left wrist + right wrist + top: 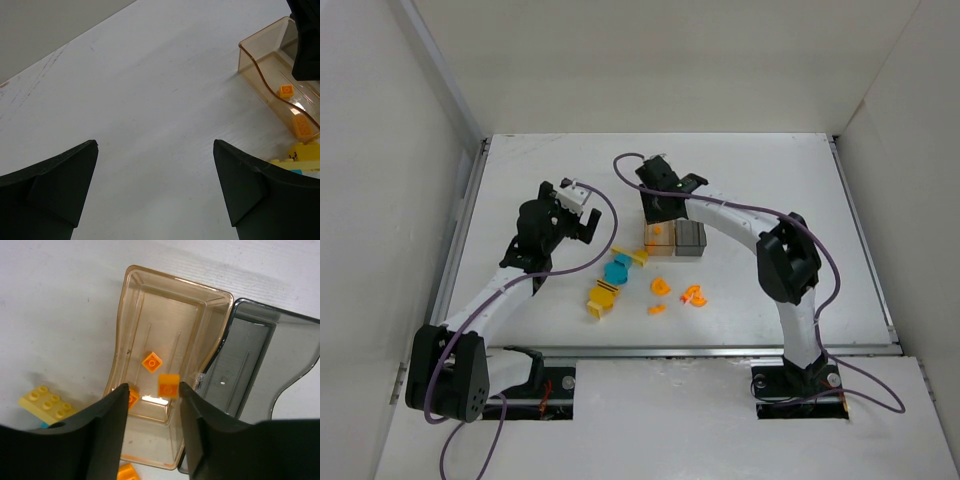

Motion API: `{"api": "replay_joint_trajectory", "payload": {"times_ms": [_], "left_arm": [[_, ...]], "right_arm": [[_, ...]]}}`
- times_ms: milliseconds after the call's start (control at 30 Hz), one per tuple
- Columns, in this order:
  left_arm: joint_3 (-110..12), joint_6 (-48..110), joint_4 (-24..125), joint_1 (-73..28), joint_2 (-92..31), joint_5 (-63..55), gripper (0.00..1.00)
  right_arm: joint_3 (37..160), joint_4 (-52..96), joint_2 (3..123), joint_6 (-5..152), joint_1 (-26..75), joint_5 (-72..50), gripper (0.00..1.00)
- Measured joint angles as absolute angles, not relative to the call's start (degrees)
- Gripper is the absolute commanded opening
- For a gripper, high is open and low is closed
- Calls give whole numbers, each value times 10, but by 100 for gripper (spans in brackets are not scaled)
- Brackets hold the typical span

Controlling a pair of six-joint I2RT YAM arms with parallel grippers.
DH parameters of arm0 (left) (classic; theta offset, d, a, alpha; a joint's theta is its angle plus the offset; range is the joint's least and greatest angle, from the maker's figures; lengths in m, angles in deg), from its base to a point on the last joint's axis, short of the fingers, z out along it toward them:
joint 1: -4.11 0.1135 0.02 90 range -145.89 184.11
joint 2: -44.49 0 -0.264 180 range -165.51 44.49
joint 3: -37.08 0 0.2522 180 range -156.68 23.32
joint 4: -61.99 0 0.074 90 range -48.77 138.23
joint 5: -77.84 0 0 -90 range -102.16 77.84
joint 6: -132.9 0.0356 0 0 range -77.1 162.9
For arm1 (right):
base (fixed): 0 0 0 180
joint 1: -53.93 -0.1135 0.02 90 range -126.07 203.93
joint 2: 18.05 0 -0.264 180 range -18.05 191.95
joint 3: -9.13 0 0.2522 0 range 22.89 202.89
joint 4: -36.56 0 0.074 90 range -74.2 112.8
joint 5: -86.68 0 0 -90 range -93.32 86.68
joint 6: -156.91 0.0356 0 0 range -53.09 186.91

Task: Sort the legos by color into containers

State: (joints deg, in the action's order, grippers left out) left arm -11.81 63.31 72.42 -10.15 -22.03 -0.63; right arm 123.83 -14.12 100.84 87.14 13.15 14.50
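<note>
The containers stand side by side mid-table: an amber box (pixel 658 240) and a smoky grey box (pixel 690 238). My right gripper (pixel 153 386) hovers over the amber box (pixel 175 282) with its jaws apart. A small orange lego (pixel 168 386) sits against the right finger's tip, with a gap to the left finger. Two more orange legos (pixel 152 362) lie on the amber box's floor. The grey box (pixel 280 315) looks bare. My left gripper (pixel 155 145) stands wide open over bare table, left of the amber box (pixel 255 65). Loose teal (pixel 616 270), yellow (pixel 604 296) and orange legos (pixel 694 295) lie in front of the boxes.
A yellow studded lego (pixel 46 401) lies just left of the amber box, and an orange piece (pixel 127 472) lies at its near end. White walls enclose the table on three sides. The right arm's purple cable (pixel 750 210) arches over the table's right half.
</note>
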Motion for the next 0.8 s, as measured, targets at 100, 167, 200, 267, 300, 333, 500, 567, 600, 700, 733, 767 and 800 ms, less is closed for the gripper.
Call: {"api": "replay_joint_trajectory", "payload": {"times_ms": [100,167,200,267,300,333,500,567,600,700,733,767,800], "left_arm": [[-118,633,724,-102,-220,-6,99],[-118,633,724,-102,-219,-6,99],[-117,633,724,-102,-218,-6,99],[-115,633,724,-102,-214,-6,99],[-113,633,724,-103,-212,-6,99],[-112,633,724,-104,-211,-6,99],[-111,634,724,-107,-211,-4,99],[-111,634,724,-109,-210,-3,97],[-111,636,723,-111,-210,-4,94],[-114,650,706,-132,-210,-5,92],[-117,658,693,-142,-210,-8,92],[-124,665,677,-154,-211,-9,88],[-131,669,664,-165,-213,-11,88]], "right_arm": [[1238,-142,1008,866,130,138,54],[1238,-143,1008,865,130,135,54],[1238,-143,1008,865,130,133,51],[1239,-143,1008,861,130,132,37],[1239,-143,1008,860,130,131,32],[1239,-145,1008,859,130,130,32],[1235,-153,998,862,130,133,56],[1192,-151,956,863,130,134,62],[1168,-155,927,864,130,134,64],[1080,-158,815,876,130,132,70],[1057,-161,780,882,130,132,70],[1029,-160,740,890,130,129,70],[1000,-159,703,900,130,126,70]]}}
